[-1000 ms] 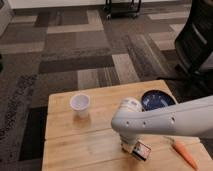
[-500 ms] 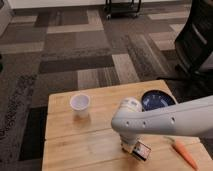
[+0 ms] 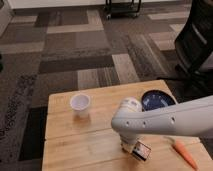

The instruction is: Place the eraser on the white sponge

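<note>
Down low, the gripper (image 3: 134, 148) hangs over the table.

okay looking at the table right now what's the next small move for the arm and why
Probably lift the hand slightly. The hand is low over the table near the front edge, and no white sponge is in view; the arm may be hiding it, so raising it first seems safest.

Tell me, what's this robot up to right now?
Gripper low over table, front right. No eraser at its tip. White sponge not in sight. Cup and carrot nearby, not blocking.
</note>
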Available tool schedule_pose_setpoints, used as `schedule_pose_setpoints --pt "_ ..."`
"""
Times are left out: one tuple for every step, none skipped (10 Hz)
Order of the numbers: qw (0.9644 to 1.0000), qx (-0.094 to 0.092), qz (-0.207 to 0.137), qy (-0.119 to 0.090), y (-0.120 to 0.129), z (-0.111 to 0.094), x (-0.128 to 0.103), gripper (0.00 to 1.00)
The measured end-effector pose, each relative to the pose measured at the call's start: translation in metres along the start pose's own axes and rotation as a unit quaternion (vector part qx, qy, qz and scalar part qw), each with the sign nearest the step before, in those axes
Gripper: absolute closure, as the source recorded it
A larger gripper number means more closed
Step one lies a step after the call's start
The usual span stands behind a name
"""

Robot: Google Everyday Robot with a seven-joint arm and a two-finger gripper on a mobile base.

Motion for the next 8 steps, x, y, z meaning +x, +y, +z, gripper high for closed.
schedule_pose_setpoints --pt "1.0000 0.000 0.000 0.000 0.0000 0.0001 0.0000 0.49" --pt "1.0000 -0.001 0.000 0.001 0.0004 0.0007 0.0002 0.30" --pt "1.0000 0.000 0.000 0.000 0.0001 0.0007 -0.0001 0.24" --pt "1.0000 -0.001 0.000 0.000 0.0003 0.0007 -0.0001 0.20" --pt "1.0000 -0.001 0.000 0.000 0.0004 0.0007 -0.0001 0.20" --pt "1.0000 -0.001 0.000 0.000 0.0003 0.0007 0.0000 0.20" --pt "1.0000 -0.001 0.000 0.000 0.0003 0.0006 -0.0001 0.20" --pt "1.0000 -0.001 0.000 0.000 0.0003 0.0006 -0.0001 0.20"
